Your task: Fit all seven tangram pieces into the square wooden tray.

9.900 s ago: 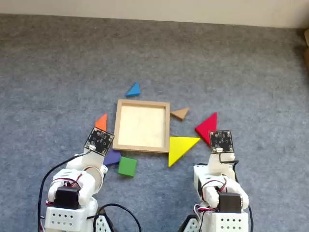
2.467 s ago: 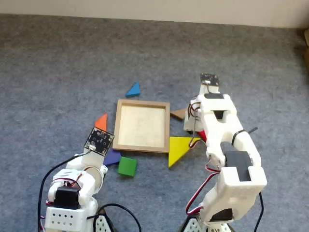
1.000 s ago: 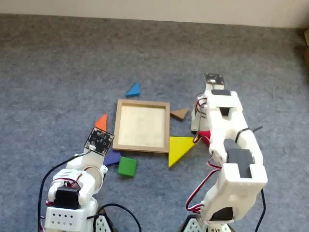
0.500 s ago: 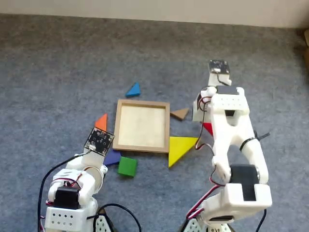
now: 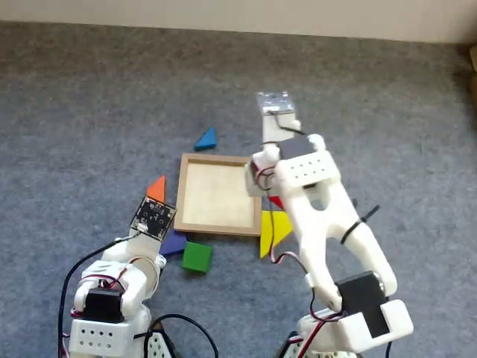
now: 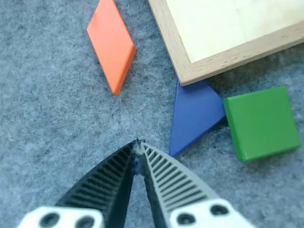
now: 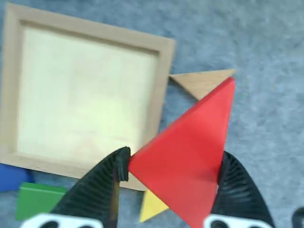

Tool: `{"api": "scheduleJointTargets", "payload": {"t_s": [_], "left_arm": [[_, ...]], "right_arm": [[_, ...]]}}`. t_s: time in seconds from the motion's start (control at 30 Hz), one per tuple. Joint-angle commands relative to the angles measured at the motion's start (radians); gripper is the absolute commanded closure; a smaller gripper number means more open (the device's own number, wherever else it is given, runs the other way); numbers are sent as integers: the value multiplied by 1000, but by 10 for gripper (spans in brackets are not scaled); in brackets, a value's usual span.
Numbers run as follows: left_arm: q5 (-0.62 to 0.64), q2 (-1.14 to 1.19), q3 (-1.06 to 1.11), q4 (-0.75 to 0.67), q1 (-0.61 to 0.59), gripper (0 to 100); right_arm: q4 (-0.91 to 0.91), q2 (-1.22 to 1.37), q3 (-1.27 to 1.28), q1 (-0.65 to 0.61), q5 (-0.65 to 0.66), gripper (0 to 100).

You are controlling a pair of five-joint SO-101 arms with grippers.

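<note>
The square wooden tray [image 5: 218, 224] lies mid-table with nothing in it. My right gripper [image 7: 173, 166] is shut on the red triangle [image 7: 190, 156], holding it above the tray's right rim [image 7: 164, 85]; a sliver of that red triangle [image 5: 276, 201] peeks out under the arm. My left gripper [image 6: 138, 146] is shut on nothing, low over the carpet near the dark blue triangle [image 6: 192, 114], the green square [image 6: 261, 121] and the orange parallelogram [image 6: 111, 45]. The yellow triangle [image 5: 277, 227] lies off the tray's near right corner. A light blue triangle [image 5: 206, 139] lies behind the tray.
A brown triangle [image 7: 202, 80] lies on the carpet just right of the tray, under my right arm in the high view. Grey carpet [image 5: 89, 112] covers the table, and a pale wall strip [image 5: 223, 11] runs along the far edge.
My right arm has swung left from beside the brown triangle to over the tray's right edge, carrying the red triangle off the carpet. The left arm has kept still.
</note>
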Motion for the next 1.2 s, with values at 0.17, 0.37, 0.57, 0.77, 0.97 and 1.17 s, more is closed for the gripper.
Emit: {"api": "scheduleJointTargets", "payload": {"t_s": [0.17, 0.37, 0.57, 0.77, 0.97, 1.17], "left_arm": [[6, -5, 19, 5, -4, 993], [6, -5, 19, 5, -4, 993], [6, -5, 19, 5, -4, 993], [6, -5, 19, 5, -4, 993], [6, -5, 19, 5, -4, 993], [6, -5, 19, 5, -4, 993]], "right_arm": [[-176, 93, -48, -162, -60, 843], [-278, 176, -48, -183, -109, 843], [-283, 182, -47, -182, -239, 843], [-285, 183, -44, -182, -288, 841], [-340, 183, -42, -180, -281, 838], [-338, 183, -39, -180, -279, 762]]}}
